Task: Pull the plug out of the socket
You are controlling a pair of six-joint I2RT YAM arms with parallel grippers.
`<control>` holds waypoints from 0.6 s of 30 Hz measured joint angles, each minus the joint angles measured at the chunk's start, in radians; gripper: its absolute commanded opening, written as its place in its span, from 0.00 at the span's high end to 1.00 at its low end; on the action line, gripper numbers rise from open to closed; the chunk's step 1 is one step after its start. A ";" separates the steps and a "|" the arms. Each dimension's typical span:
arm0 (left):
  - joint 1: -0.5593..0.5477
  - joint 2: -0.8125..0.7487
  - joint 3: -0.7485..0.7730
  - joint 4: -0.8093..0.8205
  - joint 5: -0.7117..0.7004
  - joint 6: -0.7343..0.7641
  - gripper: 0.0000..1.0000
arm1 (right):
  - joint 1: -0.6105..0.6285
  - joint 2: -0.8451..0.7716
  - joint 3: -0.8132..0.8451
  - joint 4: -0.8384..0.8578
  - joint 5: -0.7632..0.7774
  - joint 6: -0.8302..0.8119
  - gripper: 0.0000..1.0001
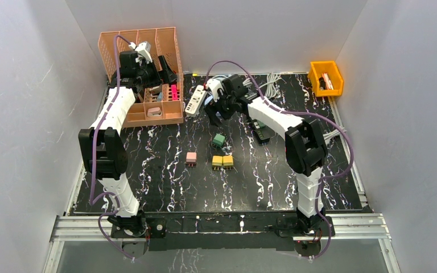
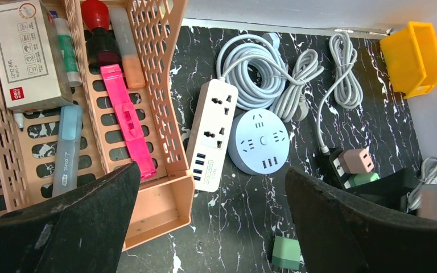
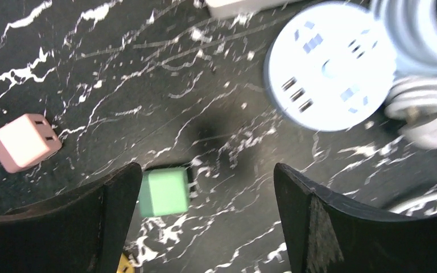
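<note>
A black power strip [image 2: 334, 165] lies at the right of the left wrist view with a pink plug [image 2: 357, 160] and a green plug [image 2: 364, 179] seated in it. In the top view the strip [image 1: 260, 132] is partly hidden under my right arm. My right gripper [image 1: 217, 115] is open and empty, hovering over bare table left of the strip. In the right wrist view, the right gripper [image 3: 207, 170] is beside a loose green plug [image 3: 164, 191]. My left gripper [image 1: 168, 71] is open and empty, high over the peach basket's edge [image 2: 176, 142].
A white power strip [image 2: 213, 133] and a round blue socket [image 2: 260, 141] lie by coiled white cables [image 2: 250, 68]. Loose plugs lie mid-table: green [image 1: 218, 140], pink [image 1: 191, 158], yellow [image 1: 222, 161]. A yellow bin [image 1: 325, 78] stands at the back right.
</note>
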 measured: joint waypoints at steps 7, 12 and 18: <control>0.000 0.008 0.000 0.014 0.012 -0.008 0.02 | 0.040 0.059 0.002 -0.109 0.008 0.063 0.15; 0.000 0.016 0.000 0.014 0.012 -0.012 0.02 | 0.067 0.072 0.002 -0.161 0.007 0.023 0.19; 0.000 0.016 0.000 0.015 0.016 -0.015 0.02 | 0.072 0.074 -0.002 -0.179 0.008 -0.017 0.25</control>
